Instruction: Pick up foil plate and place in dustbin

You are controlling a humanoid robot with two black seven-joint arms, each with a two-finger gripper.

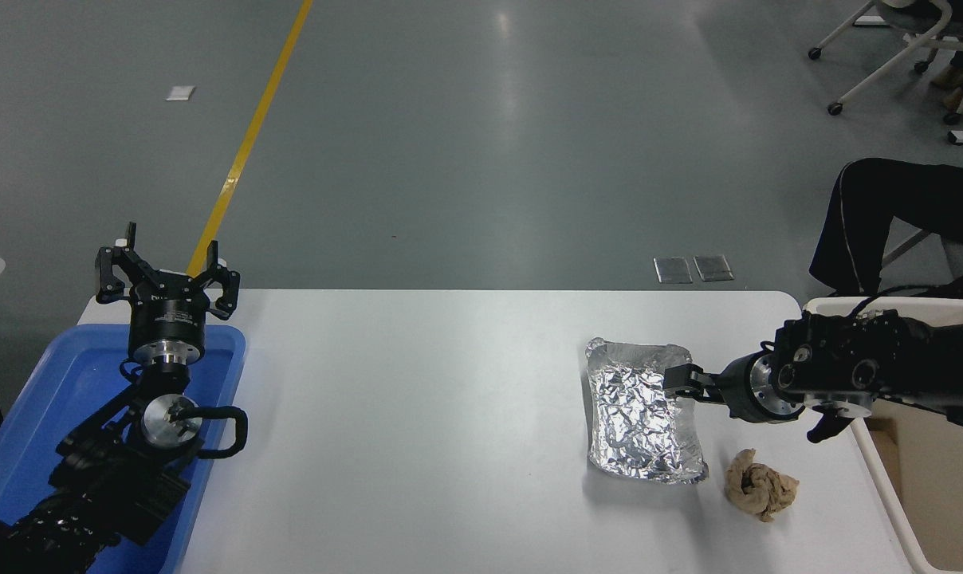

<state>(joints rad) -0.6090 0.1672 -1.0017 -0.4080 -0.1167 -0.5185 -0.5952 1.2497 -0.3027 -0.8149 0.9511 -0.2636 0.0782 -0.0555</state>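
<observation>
Right gripper (pixel 678 380): reached in from the right edge, pointing down and left, tips at the right rim of the foil plate; whether the fingers were spread or closed could not be told from this view.
Right arm (pixel 848 375): came down steeply over the right end of the table, crossing above the dustbin's left rim.
Foil plate (pixel 641 414): crinkled silver tray, flat on the table at its right part, long side running away from the camera; the gripper tips overlapped its right rim near the far end, contact not certain.
Paper ball (pixel 759 483): crumpled, brown, on the table just beside the plate's near right corner, apart from it.
Dustbin (pixel 888 470): cream-beige, standing off the table's right end, rim close along the table edge.
Table (pixel 418 414): white.
Left gripper (pixel 167 267): parked at lower left, pointing up, fingers spread wide and holding nothing, above the far end of the blue tray.
Blue tray (pixel 27 430): shallow, at the table's left edge, under the left arm.
Person: dark trouser leg (pixel 880 215) seen beyond the dustbin at the right edge.
Floor: grey, with a yellow line (pixel 250 135) running away at upper left.
</observation>
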